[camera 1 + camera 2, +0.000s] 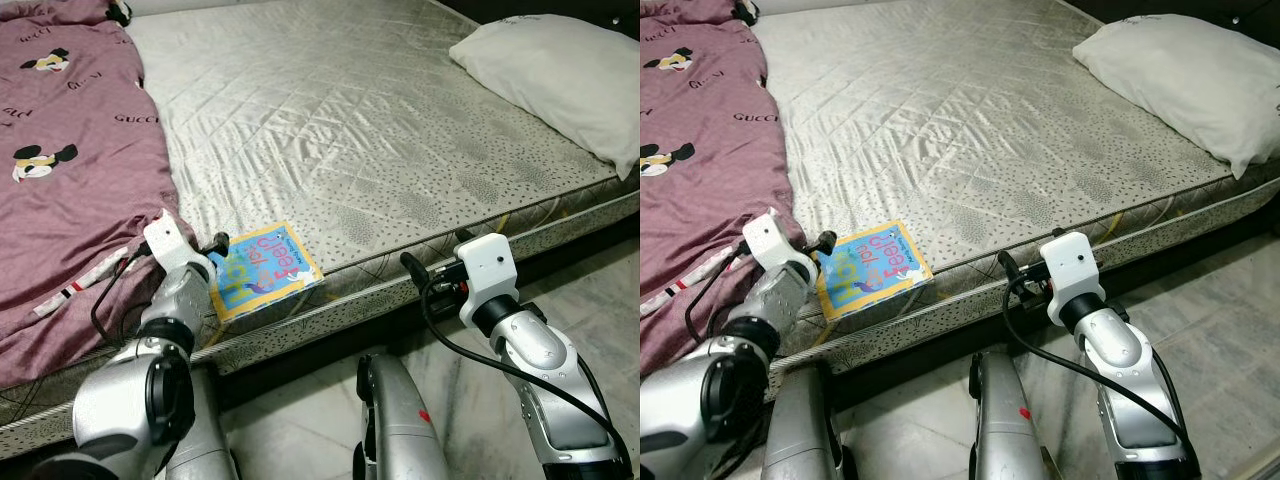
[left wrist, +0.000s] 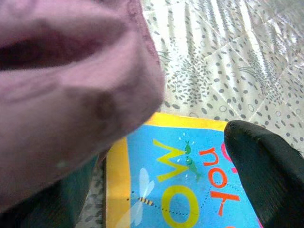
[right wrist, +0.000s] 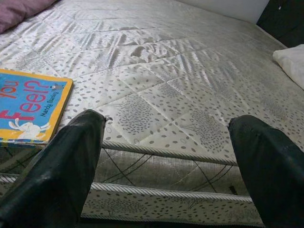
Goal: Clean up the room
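Note:
A children's book (image 1: pixel 262 270) with a blue cover and yellow border lies flat on the mattress (image 1: pixel 350 120), close to its front edge. My left gripper (image 1: pixel 207 260) sits at the book's left edge, against the maroon blanket (image 1: pixel 70 150). In the left wrist view one black finger (image 2: pixel 266 180) rests over the book (image 2: pixel 180 190), and a blanket fold (image 2: pixel 71 85) hangs across the other finger; the fingers stand apart, so it is open. My right gripper (image 3: pixel 166 156) is open at the mattress edge, to the right of the book (image 3: pixel 28 104), holding nothing.
A white pillow (image 1: pixel 560 70) lies at the far right of the bed. The maroon blanket covers the bed's left side and hangs over the front edge. Grey tiled floor (image 1: pixel 600 290) runs along the bed, and my own legs (image 1: pixel 400 420) show below.

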You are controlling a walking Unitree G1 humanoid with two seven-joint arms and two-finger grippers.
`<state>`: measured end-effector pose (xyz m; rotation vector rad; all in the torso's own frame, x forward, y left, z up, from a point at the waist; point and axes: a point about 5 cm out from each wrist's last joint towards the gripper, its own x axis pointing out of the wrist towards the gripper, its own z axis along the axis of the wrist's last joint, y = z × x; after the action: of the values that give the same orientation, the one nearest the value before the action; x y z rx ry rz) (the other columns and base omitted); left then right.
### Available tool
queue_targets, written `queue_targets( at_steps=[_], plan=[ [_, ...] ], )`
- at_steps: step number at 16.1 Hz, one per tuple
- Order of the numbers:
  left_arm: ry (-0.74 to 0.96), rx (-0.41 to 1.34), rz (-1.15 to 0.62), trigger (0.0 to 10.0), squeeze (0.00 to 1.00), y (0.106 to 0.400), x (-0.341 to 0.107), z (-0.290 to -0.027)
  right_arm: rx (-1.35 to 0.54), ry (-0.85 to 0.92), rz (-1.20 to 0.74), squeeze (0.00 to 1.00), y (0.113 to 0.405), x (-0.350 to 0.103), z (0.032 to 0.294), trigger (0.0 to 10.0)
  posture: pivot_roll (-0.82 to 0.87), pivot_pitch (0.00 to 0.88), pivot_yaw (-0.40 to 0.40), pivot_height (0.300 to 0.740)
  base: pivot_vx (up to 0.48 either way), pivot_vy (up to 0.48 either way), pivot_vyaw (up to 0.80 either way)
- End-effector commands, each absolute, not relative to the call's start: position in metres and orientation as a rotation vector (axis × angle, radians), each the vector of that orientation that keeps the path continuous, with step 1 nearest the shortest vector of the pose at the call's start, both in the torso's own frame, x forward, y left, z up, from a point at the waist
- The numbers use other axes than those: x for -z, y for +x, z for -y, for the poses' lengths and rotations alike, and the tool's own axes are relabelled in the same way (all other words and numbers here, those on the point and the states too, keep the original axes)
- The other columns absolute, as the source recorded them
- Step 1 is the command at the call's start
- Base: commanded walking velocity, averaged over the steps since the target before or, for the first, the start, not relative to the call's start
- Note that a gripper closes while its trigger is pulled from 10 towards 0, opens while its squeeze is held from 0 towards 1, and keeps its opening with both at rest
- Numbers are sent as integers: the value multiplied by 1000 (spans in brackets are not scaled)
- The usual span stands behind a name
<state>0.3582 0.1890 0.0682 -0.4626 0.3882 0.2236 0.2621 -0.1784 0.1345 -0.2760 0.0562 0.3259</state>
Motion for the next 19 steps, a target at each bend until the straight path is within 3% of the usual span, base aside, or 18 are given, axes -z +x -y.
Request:
queue_targets(
  at_steps=[1,3,8,13,19],
  plan=[
    [-433,-233,-366,10000,0,362,-75,-192,-310,-281,-51,0,263,-135,181,10000,-287,12,-15,533,0,0,0],
    [-438,-259,-340,10000,0,363,-78,-192,-307,-281,-48,0,264,-135,181,10000,-282,7,-10,533,0,0,0],
    [-465,-285,-593,10000,0,328,-23,-171,-317,-271,-38,0,267,-134,175,10000,-260,0,-8,533,0,0,0],
    [-452,-321,-630,10000,0,318,-12,-170,-295,-275,-31,0,268,-135,180,10000,-253,0,8,533,0,0,0],
    [-562,-175,-604,10000,0,315,-9,-168,-312,-218,14,0,272,-146,170,10000,-261,0,-10,533,0,0,0]
  ],
)
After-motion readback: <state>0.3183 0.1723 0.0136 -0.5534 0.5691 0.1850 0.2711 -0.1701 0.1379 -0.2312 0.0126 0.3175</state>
